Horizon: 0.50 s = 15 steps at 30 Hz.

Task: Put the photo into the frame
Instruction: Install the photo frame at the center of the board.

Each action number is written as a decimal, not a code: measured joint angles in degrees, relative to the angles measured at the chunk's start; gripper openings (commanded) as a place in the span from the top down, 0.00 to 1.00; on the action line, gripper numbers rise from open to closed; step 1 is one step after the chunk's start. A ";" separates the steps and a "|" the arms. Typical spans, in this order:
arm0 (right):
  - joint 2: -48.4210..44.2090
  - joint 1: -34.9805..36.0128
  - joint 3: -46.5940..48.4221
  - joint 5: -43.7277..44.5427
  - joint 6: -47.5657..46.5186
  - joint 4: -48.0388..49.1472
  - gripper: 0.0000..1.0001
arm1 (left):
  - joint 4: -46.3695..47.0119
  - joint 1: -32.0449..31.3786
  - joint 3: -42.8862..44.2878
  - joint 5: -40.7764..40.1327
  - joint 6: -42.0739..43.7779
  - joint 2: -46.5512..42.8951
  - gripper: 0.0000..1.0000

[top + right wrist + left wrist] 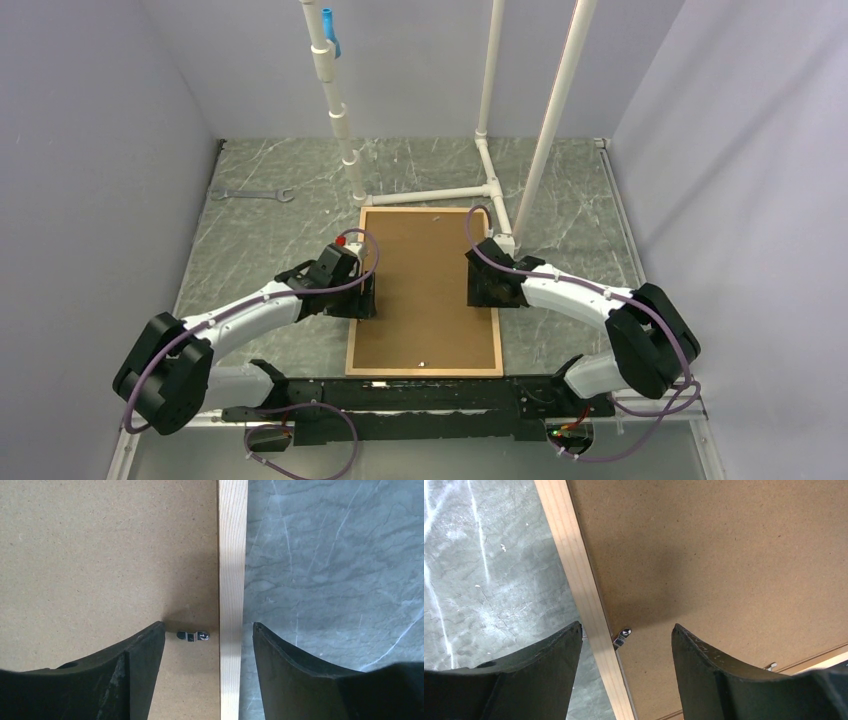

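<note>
**Left claw point(626, 627) and right claw point(208, 625) spread wide over the frame point(425, 372)**

I held both claws with jaws apart, gripping nothing. Each straddled one long wooden strip of the single frame, which lay mid-table point(560, 200) with a short end toward the near edge. One brown backing panel point(425, 290) sat inside it. I counted one metal clip point(621, 636) under my left claw and one clip point(193, 636) under my right. One wrench point(252, 194) lay near the far-left corner.

Grey-green marbled table point(270, 235); brown hardboard panel point(425, 290) lying flat at its middle, a small metal clip point(193, 636) by each long edge; steel wrench point(252, 194) at far left; white pipe structure point(491, 80) standing at the back, blue fitting point(330, 28) on its left pipe; plain grey walls point(100, 150).
</note>
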 measured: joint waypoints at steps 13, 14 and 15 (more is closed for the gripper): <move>-0.02 0.15 -0.52 0.35 2.14 0.31 0.57 | 0.76 0.00 -0.07 0.11 0.07 0.85 0.31; -0.09 0.13 -0.52 0.79 2.43 0.02 0.58 | 0.79 0.00 -0.07 0.11 0.09 0.85 0.31; -0.17 0.07 -0.52 1.01 2.60 -0.15 0.59 | 0.76 0.00 -0.07 0.11 0.09 0.85 0.31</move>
